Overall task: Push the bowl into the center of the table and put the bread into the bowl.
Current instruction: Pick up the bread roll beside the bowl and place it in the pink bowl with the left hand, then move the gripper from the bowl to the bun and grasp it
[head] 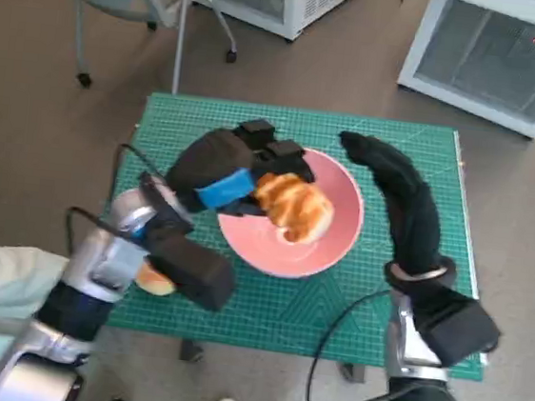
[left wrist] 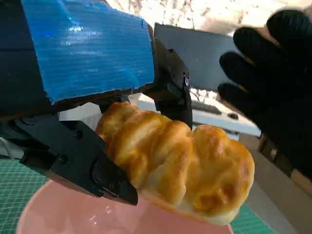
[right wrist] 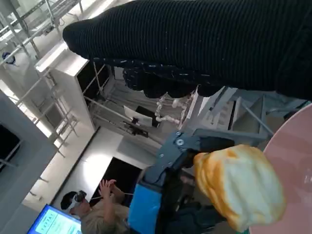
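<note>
A pink bowl [head: 325,240] sits near the middle of the green mat [head: 400,301]. My left hand [head: 227,172] holds a golden braided bread roll [head: 293,206] just over the bowl's inside. In the left wrist view the bread [left wrist: 180,163] is gripped between black fingers [left wrist: 83,161] above the bowl's rim [left wrist: 58,214]. My right hand [head: 398,190] in the black glove hovers high to the right of the bowl, holding nothing, fingers stretched out. The right wrist view shows the glove [right wrist: 195,44], the bread [right wrist: 239,192] and the bowl edge [right wrist: 292,161].
A second pale bun [head: 155,281] lies on the mat at its front left, partly under my left forearm. A chair base [head: 162,17] and white cabinets [head: 498,52] stand on the floor behind the table. A person [right wrist: 97,209] shows in the right wrist view.
</note>
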